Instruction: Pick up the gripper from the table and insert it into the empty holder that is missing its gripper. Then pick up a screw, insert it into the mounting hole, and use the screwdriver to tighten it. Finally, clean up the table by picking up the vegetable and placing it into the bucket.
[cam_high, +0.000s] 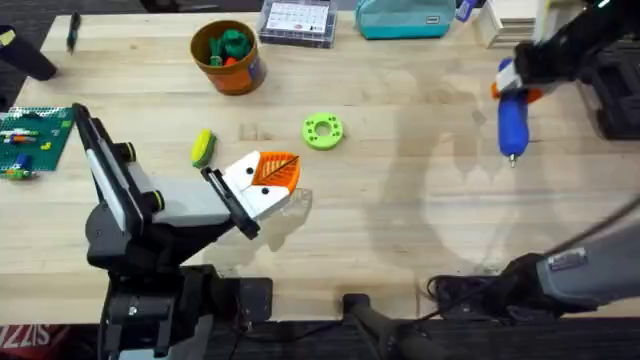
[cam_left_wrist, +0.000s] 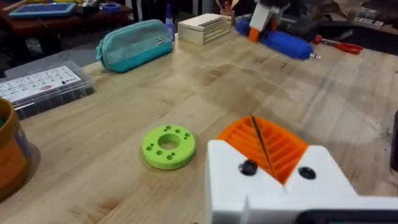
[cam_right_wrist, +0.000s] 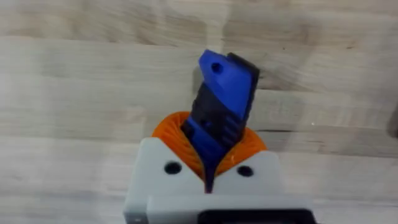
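Screwdriver (cam_high: 513, 122), bright blue, lies on the wooden table (cam_high: 400, 230) at the far right of the overhead view, tip pointing toward the camera side, its upper end clamped in the right gripper (cam_high: 512, 82). In the same view the left gripper (cam_high: 272, 180) lies low near the table's middle, its white holders (cam_high: 262, 200) carrying orange ribbed pads pressed together with nothing between them. The yellow-green vegetable (cam_high: 203, 148) rests on the wood just beside the left arm, apart from the green ring-shaped disc (cam_high: 323, 130) farther right. The orange bucket (cam_high: 229, 58) stands at the far side, holding green and orange items; a clear parts box (cam_high: 297, 22) and a teal pouch (cam_high: 405, 18) sit along the far edge. Left wrist view: the left gripper (cam_left_wrist: 264, 152) shows its two orange pads meeting along a thin dark seam, a screw head (cam_left_wrist: 249, 167) on each white mount; the disc (cam_left_wrist: 168, 147) lies near, and the screwdriver (cam_left_wrist: 285, 45) is down on the table well beyond, near the pouch (cam_left_wrist: 134, 45). Right wrist view: the right gripper (cam_right_wrist: 209, 163) squeezes the blue screwdriver body (cam_right_wrist: 224, 106) between orange pads on bare wood.
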